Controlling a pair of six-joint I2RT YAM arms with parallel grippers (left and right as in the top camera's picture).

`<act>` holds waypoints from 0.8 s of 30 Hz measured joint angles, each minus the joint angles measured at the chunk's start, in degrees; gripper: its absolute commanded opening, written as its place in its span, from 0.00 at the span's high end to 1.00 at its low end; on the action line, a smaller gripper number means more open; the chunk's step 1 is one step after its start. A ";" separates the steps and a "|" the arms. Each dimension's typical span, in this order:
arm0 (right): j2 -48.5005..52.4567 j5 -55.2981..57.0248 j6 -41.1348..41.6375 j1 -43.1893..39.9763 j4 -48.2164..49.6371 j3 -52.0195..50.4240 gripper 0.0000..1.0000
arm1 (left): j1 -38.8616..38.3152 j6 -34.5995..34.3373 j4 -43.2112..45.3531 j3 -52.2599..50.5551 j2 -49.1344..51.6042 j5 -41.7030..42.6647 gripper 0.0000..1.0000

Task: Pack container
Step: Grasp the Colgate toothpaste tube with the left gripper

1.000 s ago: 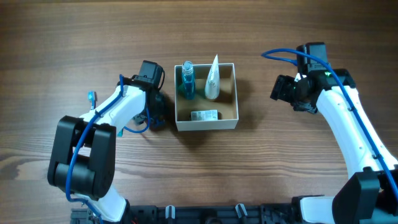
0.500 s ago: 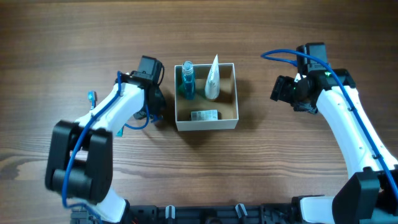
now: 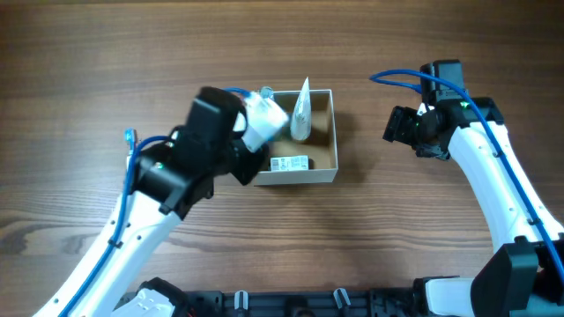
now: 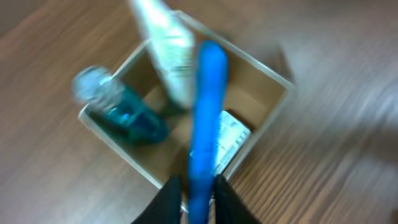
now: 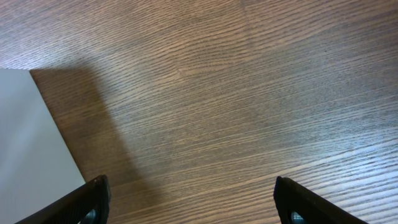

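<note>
**Status:** the container (image 3: 300, 177) sits directly beneath the left gripper (image 4: 198, 200) and holds a blue bottle (image 4: 127, 113), a white tube (image 4: 166, 46) and a labelled packet (image 4: 231, 138). The left gripper is clamped on a blue stick-shaped item (image 4: 205, 118); releasing it appears to be the remaining step.

**Clearance:** open floor lies below the item's tip, with walls all round. The right gripper (image 5: 193, 202) is spread and empty, with the container wall at its left.
</note>
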 measured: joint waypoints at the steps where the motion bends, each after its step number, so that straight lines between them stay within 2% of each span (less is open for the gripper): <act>1: 0.00 0.00 -0.04 0.00 -0.07 0.00 0.15 | -0.90 4.76 -0.17 0.00 0.66 0.17 0.96; 3: 0.00 0.00 -0.17 0.00 -0.11 0.00 0.15 | -2.67 13.22 0.96 0.00 3.30 0.44 0.96; 5: 0.00 0.00 -0.17 0.00 -0.17 0.00 0.15 | -2.73 17.07 3.26 0.00 6.58 0.55 0.96; 9: 0.00 0.00 -0.17 0.00 -0.90 0.00 0.15 | -3.02 19.80 7.08 0.00 11.78 0.61 0.96; 13: 0.00 0.00 -0.17 0.00 -0.96 0.00 0.15 | -3.45 19.85 7.52 0.00 12.07 0.63 0.96; 14: 0.00 0.00 -0.17 0.00 -0.96 0.00 0.15 | -3.45 19.06 7.54 0.00 11.96 0.63 0.88; 15: 0.00 0.00 -0.17 0.00 -0.96 0.00 0.15 | -3.45 18.58 7.56 0.00 11.78 0.63 0.71; 18: 0.00 0.00 -0.15 0.00 -0.96 0.00 0.15 | -3.45 12.48 6.91 0.00 9.05 0.07 0.56; 19: 0.00 0.00 -0.17 0.00 -0.96 0.00 0.15 | -3.45 8.55 5.95 0.00 6.86 -0.98 0.33; 20: 0.00 0.00 -0.15 0.00 -0.94 0.00 0.15 | -3.37 3.34 4.66 0.00 3.32 -3.80 0.28; 21: 0.00 0.00 -0.17 0.00 -0.98 0.00 0.15 | -3.06 -0.33 3.63 0.04 1.07 -6.40 0.28; 23: 0.00 0.00 -0.17 -0.02 -0.94 0.00 0.15 | 0.46 -8.90 -0.83 0.09 -3.45 -13.88 0.09; 24: 0.00 0.00 -0.17 0.00 -0.90 0.00 0.15 | 3.96 -12.55 -2.34 0.13 -4.79 -16.85 0.04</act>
